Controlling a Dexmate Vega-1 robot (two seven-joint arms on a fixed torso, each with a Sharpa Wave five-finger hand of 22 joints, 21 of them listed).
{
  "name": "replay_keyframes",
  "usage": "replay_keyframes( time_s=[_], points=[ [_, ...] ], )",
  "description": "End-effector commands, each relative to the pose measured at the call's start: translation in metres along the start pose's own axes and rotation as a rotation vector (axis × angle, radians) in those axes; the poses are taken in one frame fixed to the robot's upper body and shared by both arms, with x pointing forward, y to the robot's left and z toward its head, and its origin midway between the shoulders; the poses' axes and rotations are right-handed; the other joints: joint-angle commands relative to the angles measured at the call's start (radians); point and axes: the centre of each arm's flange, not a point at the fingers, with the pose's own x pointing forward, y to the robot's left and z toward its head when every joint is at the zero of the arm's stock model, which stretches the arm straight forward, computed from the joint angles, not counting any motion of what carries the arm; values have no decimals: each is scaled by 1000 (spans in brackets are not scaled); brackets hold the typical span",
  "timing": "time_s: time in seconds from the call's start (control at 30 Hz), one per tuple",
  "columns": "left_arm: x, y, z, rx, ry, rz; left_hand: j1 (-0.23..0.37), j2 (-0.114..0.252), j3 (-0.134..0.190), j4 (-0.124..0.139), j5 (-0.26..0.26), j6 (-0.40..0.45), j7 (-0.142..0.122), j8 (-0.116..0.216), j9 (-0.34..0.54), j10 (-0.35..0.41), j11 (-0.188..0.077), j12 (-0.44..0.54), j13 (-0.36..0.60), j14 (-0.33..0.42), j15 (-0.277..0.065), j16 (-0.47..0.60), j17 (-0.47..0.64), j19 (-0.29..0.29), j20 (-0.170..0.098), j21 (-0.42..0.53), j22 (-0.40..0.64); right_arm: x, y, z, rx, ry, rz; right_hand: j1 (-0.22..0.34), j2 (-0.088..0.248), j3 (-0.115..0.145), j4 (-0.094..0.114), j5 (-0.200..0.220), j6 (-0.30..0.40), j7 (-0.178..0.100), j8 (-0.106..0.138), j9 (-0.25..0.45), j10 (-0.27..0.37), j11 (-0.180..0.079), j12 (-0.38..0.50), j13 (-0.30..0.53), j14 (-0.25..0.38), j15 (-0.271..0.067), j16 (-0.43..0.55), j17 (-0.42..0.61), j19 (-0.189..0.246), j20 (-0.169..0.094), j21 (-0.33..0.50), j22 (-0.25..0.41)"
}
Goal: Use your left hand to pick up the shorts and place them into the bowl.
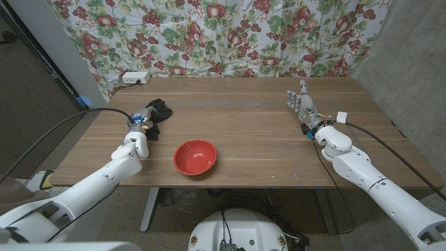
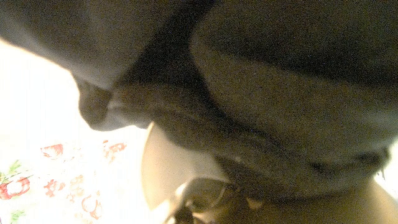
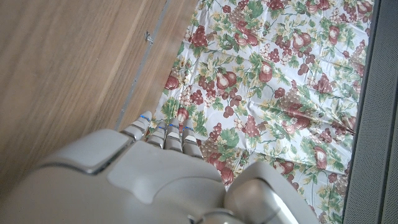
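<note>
The dark shorts (image 1: pixel 159 110) lie bunched on the table's left side, beyond the red bowl (image 1: pixel 195 155). My left hand (image 1: pixel 141 127) is on their near edge, with its fingers dug into the cloth. In the left wrist view the dark folds of the shorts (image 2: pixel 267 93) press close around the fingertips (image 2: pixel 193 198), which grip the fabric. The shorts still touch the table. My right hand (image 1: pixel 302 104) stands far off on the right side with its fingers spread and nothing in it; the right wrist view shows its back (image 3: pixel 143 180).
A white power strip (image 1: pixel 133 78) lies at the table's back left corner. A floral cloth (image 1: pixel 223 35) hangs behind the table. A black cable (image 1: pixel 83 118) runs to my left wrist. Bare wood lies between the bowl and my right hand.
</note>
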Motion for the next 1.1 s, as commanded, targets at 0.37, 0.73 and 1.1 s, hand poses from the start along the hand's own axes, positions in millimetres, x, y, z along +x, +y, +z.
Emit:
replay_keyframes(
  time_s=[0.37, 0.73, 1.1],
  points=[
    [3, 25, 15, -14, -33, 133, 4, -16, 218, -187, 120, 52, 44, 94, 550, 24, -10, 264, 172, 46, -151, 421, 463, -4, -185, 535, 663, 1, -1, 1, -1, -6, -5, 1, 7, -3, -1, 3, 11, -3, 3, 2, 13, 0, 2, 4, -3, -12, 1, 4, 9, 2, -2, 5],
    [3, 40, 24, -23, -52, 186, -35, -25, 237, -175, 148, 76, 31, 123, 555, 73, -11, 374, 244, 46, -151, 488, 476, 18, -190, 501, 634, 0, -2, 2, 2, -8, -8, 0, 8, -2, 0, 3, 11, -3, 2, 2, 13, 1, 1, 4, -3, -14, 1, 4, 10, 1, -2, 5],
    [-2, 55, 37, -28, -103, 238, -20, -22, 224, -181, 134, 88, 26, 121, 544, 74, -10, 385, 263, 54, -139, 486, 463, 16, -193, 515, 643, -8, -5, -2, -1, 11, -5, 1, 12, -1, 1, 3, 10, -3, 2, 2, 13, -1, 1, 4, -4, -15, 0, 4, 9, 2, -3, 5]
  ],
)
